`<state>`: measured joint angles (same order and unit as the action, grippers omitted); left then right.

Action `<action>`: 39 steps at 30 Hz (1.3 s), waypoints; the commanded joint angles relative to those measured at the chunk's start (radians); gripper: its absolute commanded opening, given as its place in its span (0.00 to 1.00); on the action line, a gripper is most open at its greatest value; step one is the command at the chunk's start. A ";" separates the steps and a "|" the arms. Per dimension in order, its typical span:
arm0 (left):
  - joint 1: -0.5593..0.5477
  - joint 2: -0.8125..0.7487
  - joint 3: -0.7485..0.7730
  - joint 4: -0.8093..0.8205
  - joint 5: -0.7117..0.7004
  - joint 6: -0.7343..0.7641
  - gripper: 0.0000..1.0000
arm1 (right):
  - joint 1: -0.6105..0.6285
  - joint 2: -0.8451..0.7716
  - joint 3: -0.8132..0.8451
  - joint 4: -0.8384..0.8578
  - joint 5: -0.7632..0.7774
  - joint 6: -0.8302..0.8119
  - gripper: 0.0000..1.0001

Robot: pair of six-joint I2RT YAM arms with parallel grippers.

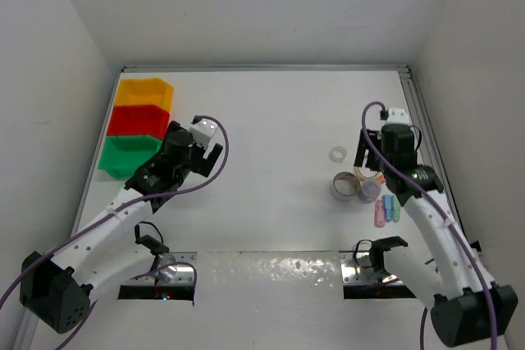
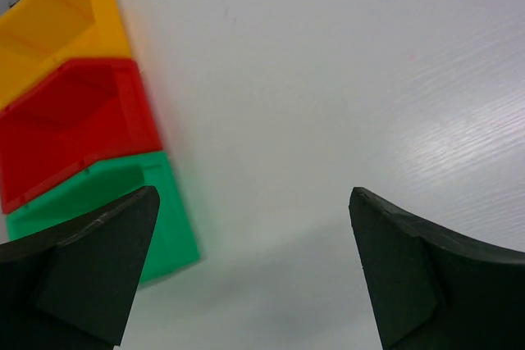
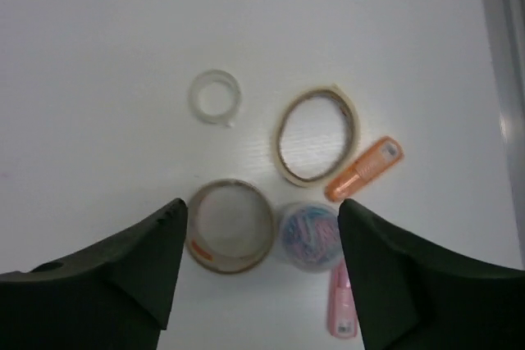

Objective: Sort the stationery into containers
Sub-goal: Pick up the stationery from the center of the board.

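Top external view: yellow bin [image 1: 145, 93], red bin [image 1: 138, 120] & green bin [image 1: 127, 156] sit touching in a row at the far left of the table [image 1: 279, 120], and the left gripper [image 2: 254, 202] hangs just beside the green one w/ its jaws wide apart and nothing in them. Right wrist view: the right gripper [image 3: 261, 206] hangs over the stationery w/ jaws apart, holding nothing. Under it a big clear tape roll [image 3: 197, 245] and a little round tub of colored bits [image 3: 310, 235] lie side by side, w/ a beige tape ring [image 3: 353, 116], a small clear ring [image 3: 194, 100], an orange stick [image 3: 365, 168] & a pink stick [image 3: 343, 305] near them, all well apart from the bins.
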<state>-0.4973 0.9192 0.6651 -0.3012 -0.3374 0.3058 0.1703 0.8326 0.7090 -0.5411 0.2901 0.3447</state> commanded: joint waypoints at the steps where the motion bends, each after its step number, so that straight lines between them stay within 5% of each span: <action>1: 0.009 0.004 0.054 -0.026 0.116 -0.102 0.99 | -0.003 0.129 0.122 0.005 -0.196 -0.067 0.76; 2: 0.012 0.006 0.054 -0.033 0.127 -0.118 0.99 | -0.006 0.201 0.144 0.027 -0.228 -0.062 0.69; 3: 0.019 0.004 0.051 -0.039 0.136 -0.134 0.99 | -0.009 0.236 0.161 0.067 -0.248 -0.050 0.35; 5: 0.026 -0.002 0.039 -0.044 0.140 -0.145 0.98 | -0.012 0.345 0.182 0.093 -0.221 -0.035 0.09; 6: 0.035 -0.011 0.036 -0.047 0.138 -0.148 0.98 | -0.024 0.382 0.194 0.104 -0.209 -0.026 0.08; 8: 0.051 -0.016 0.030 -0.052 0.136 -0.154 0.98 | -0.035 0.492 0.233 0.119 -0.190 -0.026 0.20; 16: 0.106 -0.045 0.011 -0.045 0.155 -0.171 0.97 | -0.083 0.773 0.355 0.161 -0.276 0.033 0.30; 32: 0.147 -0.042 -0.001 -0.012 0.181 -0.174 0.97 | -0.089 0.964 0.336 0.251 -0.227 0.089 0.29; 39: 0.149 -0.037 0.010 -0.013 0.184 -0.175 0.97 | -0.087 0.984 0.308 0.273 -0.213 0.105 0.16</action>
<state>-0.3595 0.8898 0.6685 -0.3592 -0.1707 0.1478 0.0818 1.8194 1.0222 -0.3092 0.0586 0.4309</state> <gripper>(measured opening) 0.968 0.183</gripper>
